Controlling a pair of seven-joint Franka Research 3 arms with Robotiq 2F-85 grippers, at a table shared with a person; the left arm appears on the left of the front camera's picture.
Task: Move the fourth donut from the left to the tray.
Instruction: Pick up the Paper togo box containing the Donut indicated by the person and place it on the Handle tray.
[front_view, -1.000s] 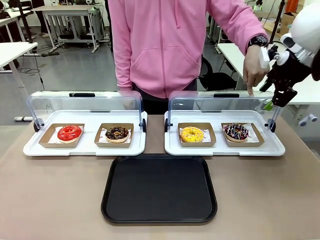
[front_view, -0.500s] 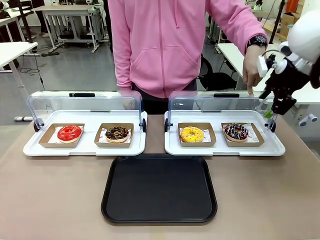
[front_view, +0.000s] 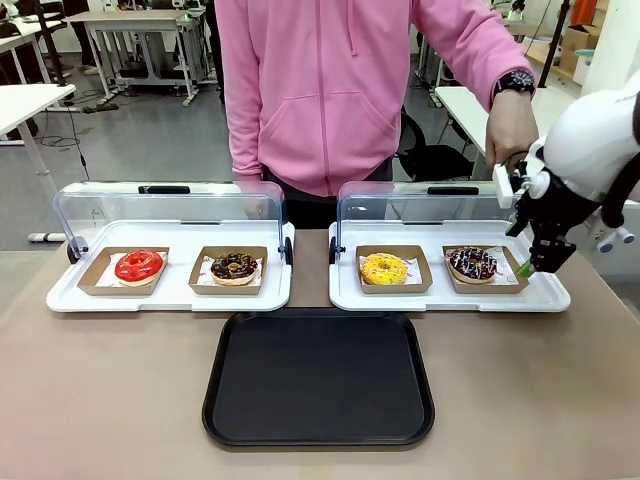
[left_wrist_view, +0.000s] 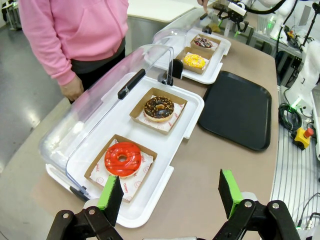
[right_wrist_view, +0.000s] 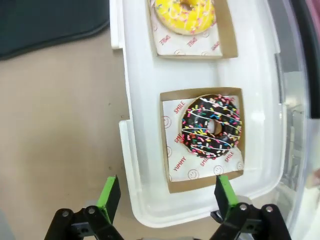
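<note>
The right gripper (front_view: 533, 263) hangs at the right end of the right white tray (front_view: 450, 296), just beside the fourth donut (front_view: 473, 263). Its jaws stand wide apart and hold nothing. In the right wrist view the green pads (right_wrist_view: 110, 191) are near the edge of the white tray, and the donut lies beyond them. The fourth donut sits in its cardboard holder (front_view: 511, 282) on this white tray, to the right of the yellow donut (front_view: 384, 268). The clear lid (front_view: 440, 207) stands raised behind them. The black tray (front_view: 318, 380) lies bare on the table, in front of both white trays. The left gripper (left_wrist_view: 170, 192) is released too, with nothing between its fingers, and it hovers high up, well away from the red donut (left_wrist_view: 122, 159). A person's hand (front_view: 510, 135) hangs behind the right gripper.
</note>
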